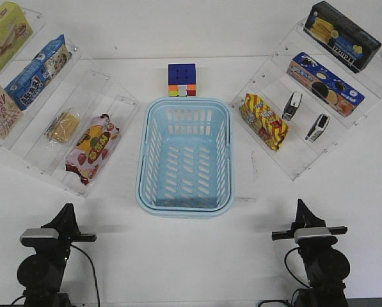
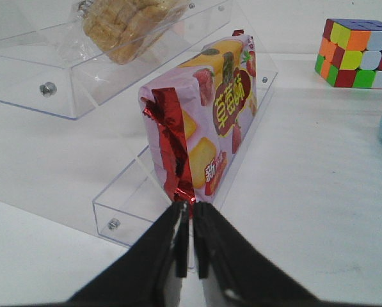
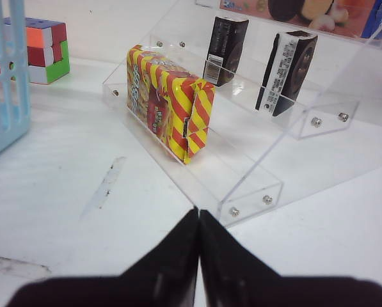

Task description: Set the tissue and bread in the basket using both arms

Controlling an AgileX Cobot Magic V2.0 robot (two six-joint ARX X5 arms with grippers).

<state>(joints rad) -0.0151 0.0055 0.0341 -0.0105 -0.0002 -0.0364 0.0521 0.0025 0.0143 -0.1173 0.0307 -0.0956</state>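
Observation:
The light-blue basket (image 1: 143,160) stands empty at the table's middle. The bread (image 1: 63,126), a tan bun in clear wrap, lies on the left acrylic rack; it also shows in the left wrist view (image 2: 123,25). Two black-and-white tissue packs (image 1: 292,105) (image 1: 317,127) stand on the right rack, also seen in the right wrist view (image 3: 226,48) (image 3: 290,70). My left gripper (image 1: 68,210) (image 2: 191,206) is shut and empty, low at the front left, well short of the bread. My right gripper (image 1: 301,206) (image 3: 198,212) is shut and empty at the front right, short of the rack.
A pink strawberry snack bag (image 2: 210,115) stands on the left rack's lowest shelf, right ahead of the left gripper. A red-and-yellow snack bag (image 3: 168,105) lies on the right rack's low shelf. A Rubik's cube (image 1: 182,80) sits behind the basket. Biscuit boxes (image 1: 325,83) fill the upper shelves.

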